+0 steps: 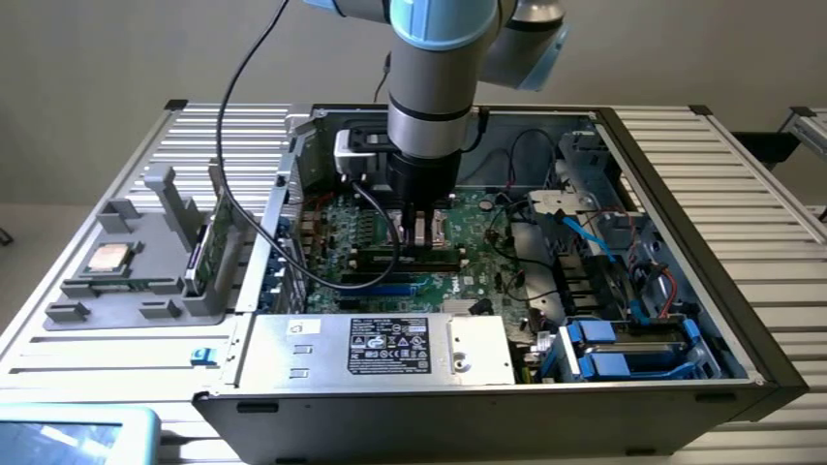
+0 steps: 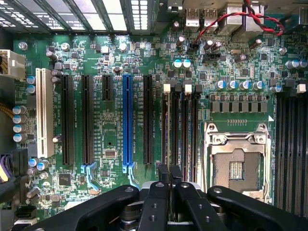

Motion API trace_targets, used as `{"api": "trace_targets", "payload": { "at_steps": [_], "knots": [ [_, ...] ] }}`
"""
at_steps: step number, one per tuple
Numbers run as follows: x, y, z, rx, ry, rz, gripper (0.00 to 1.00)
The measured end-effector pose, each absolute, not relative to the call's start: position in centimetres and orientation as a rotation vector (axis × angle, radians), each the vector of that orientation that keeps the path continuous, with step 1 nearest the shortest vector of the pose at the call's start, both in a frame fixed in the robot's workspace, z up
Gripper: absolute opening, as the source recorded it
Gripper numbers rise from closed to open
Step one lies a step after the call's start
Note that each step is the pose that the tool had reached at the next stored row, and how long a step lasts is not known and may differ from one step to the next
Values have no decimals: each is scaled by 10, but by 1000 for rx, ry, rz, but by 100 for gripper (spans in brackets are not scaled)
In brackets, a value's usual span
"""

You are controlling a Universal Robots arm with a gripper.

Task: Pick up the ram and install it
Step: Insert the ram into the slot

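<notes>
— Looking at the gripper (image 2: 169,174) clamped shut, tips down at the memory slots (image 2: 176,130). Holding the ram?
— Cannot tell; probably edge-on under those tips, lost against the slots. Keep square to the slot, press straight down, no twisting.
— Watch for?
— Bare-pinned processor socket (image 2: 236,168) just beside; farther off, cables (image 1: 584,232) and case wall (image 1: 672,221). Free room upward only, seemingly.

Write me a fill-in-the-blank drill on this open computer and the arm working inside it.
1. The gripper stands over the motherboard with its fingers ___.
2. The processor socket is ___.
3. Among the black expansion slots, one long slot is coloured ___.
4. The silver processor chip lies ___ the computer case, on a grey holder.

Missing words: shut; empty; blue; outside.
</notes>
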State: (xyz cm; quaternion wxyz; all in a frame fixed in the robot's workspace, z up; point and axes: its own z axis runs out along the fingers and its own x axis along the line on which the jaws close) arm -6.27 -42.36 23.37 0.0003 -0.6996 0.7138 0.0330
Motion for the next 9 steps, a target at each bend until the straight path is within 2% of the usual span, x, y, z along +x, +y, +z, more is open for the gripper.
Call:
{"api": "trace_targets", "payload": {
  "at_steps": [9],
  "knots": [
    [-63,-424,233,-2197,2241,102,11]
  ]
}}
